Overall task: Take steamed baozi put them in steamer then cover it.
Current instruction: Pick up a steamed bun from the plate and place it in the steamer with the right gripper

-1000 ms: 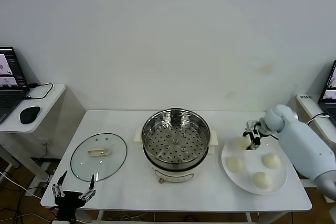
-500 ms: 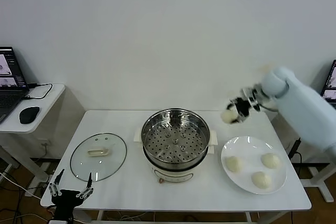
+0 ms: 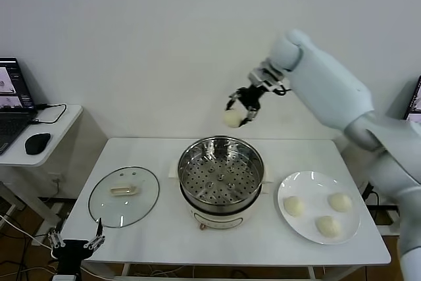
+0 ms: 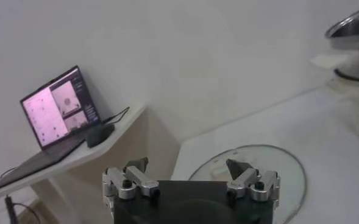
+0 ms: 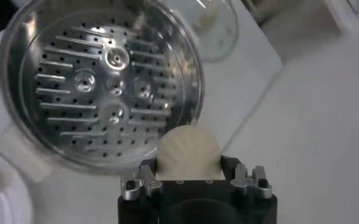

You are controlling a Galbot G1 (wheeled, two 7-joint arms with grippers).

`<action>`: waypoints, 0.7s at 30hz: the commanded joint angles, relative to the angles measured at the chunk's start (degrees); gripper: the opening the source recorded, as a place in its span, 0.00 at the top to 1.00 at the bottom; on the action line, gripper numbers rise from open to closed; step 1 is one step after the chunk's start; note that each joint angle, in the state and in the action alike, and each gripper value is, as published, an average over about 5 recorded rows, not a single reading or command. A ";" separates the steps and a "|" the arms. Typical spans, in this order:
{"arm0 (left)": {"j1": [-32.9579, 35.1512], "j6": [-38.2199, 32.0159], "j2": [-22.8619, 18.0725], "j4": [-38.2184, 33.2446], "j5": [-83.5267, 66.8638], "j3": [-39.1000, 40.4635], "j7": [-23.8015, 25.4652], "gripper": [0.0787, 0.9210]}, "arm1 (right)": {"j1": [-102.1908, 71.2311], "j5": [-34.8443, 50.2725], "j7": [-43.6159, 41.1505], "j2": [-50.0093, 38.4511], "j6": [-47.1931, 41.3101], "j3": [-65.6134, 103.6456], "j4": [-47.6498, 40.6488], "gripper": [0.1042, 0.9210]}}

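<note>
Right hand (image 3: 239, 111) clamped on 1st baozi (image 3: 233, 118) above steamer (image 3: 221, 176), still empty; 3 on plate (image 3: 309, 183); cover (image 3: 123, 196) off; left hand (image 3: 74, 245) apart, idle near bench edge.

Right arm raised and stretched across, right gripper (image 3: 239, 108) clamped on a bun (image 3: 233, 118). Left gripper (image 3: 74, 243) parked low (fingers spread wide), idle.

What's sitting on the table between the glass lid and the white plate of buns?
The steamer, open with its holed tray bare, stands between the glass lid and the plate; the head view shows it. The right gripper holds a bun above it.
</note>
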 commanded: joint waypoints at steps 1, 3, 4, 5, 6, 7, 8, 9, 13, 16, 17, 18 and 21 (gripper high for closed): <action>-0.24 0.59 -0.16 0.94 -0.88 -0.53 -0.12 0.12 | -0.14 -9.27 -1.12 6.81 17.64 -5.27 5.29 0.34; -0.28 0.68 -0.32 1.14 -0.88 -0.50 -0.16 0.12 | -1.19 -12.55 -0.23 6.57 19.40 -5.26 6.12 0.34; -0.26 0.70 -0.35 1.19 -0.88 -0.48 -0.17 0.12 | -1.54 -13.49 0.35 6.52 19.85 -5.34 6.21 0.34; -0.25 0.71 -0.37 1.26 -0.94 -0.46 -0.16 0.12 | -1.86 -14.25 0.93 6.45 20.14 -5.44 6.27 0.34; -0.27 0.72 -0.37 1.36 -1.03 -0.47 -0.15 0.12 | -2.16 -14.68 1.39 6.38 20.22 -5.59 6.29 0.34; -0.33 0.73 -0.36 1.50 -1.13 -0.50 -0.16 0.12 | -2.38 -14.88 1.73 6.34 20.22 -5.76 6.26 0.34; -0.40 0.78 -0.34 1.63 -1.29 -0.57 -0.15 0.12 | -2.62 -15.09 1.97 6.30 20.22 -5.88 6.22 0.34; -0.44 0.85 -0.31 1.71 -1.55 -0.65 -0.13 0.12 | -2.88 -15.38 2.00 6.28 20.22 -5.91 6.20 0.34; -0.41 1.27 -0.21 1.49 -2.41 -0.85 0.04 0.12 | -4.04 -16.66 2.00 6.37 20.22 -5.75 6.31 0.34; -0.50 1.55 -0.48 1.09 -2.50 -0.84 0.16 0.12 | -5.48 -18.23 2.07 6.72 20.21 -5.06 6.20 0.34; -0.50 1.61 -0.59 0.94 -2.49 -0.81 0.17 0.12 | -6.06 -18.96 2.20 6.88 20.21 -4.74 6.02 0.34; -0.46 1.65 -0.69 0.80 -2.48 -0.78 0.18 0.12 | -6.75 -19.89 2.40 7.07 20.21 -4.33 5.74 0.34; -0.22 1.67 -0.81 0.53 -2.46 -0.70 0.21 0.12 | -8.51 -21.89 3.09 7.44 20.21 -3.57 4.74 0.34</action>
